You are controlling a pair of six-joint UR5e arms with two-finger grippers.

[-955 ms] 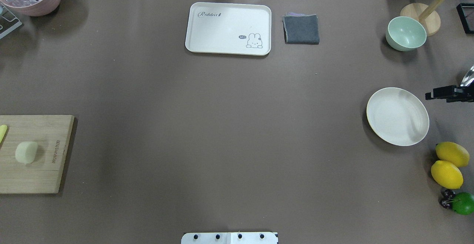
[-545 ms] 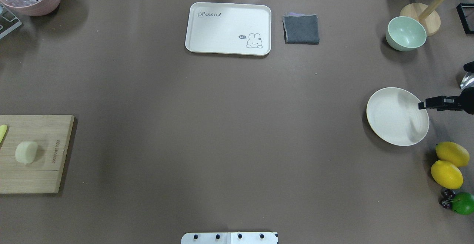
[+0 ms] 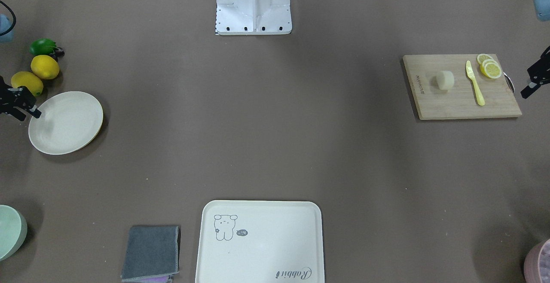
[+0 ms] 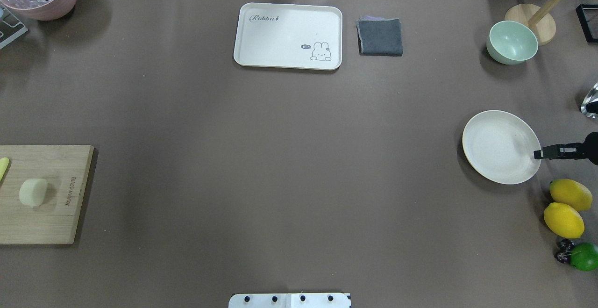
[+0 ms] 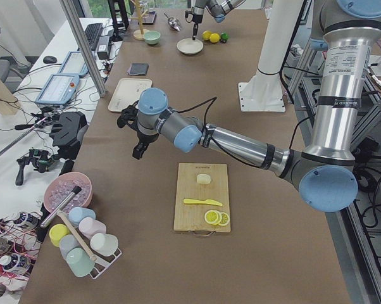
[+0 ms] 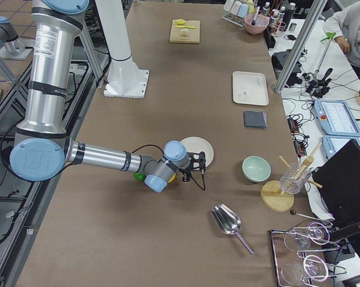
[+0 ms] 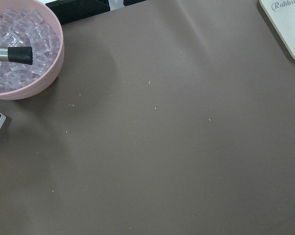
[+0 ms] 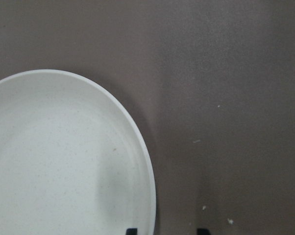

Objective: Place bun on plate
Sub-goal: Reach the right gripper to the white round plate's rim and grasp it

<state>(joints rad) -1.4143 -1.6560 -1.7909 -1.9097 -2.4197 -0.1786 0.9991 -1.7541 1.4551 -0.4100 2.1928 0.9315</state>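
Silver arm tubes (image 5: 342, 82), pale blue joint caps (image 5: 154, 101), black right end effector (image 4: 538, 154), white bolted base (image 3: 253, 4).

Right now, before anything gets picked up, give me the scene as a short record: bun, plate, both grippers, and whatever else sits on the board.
bun: lying on the wooden board, nothing gripping it
plate: empty, at the opposite end of the table from the board
left gripper: open, empty, off the board's end by the lemon slices
right gripper: open, empty, at the plate's rim
also on board: yellow knife, between the bun and the lemon slices
task status: bun not yet on plate
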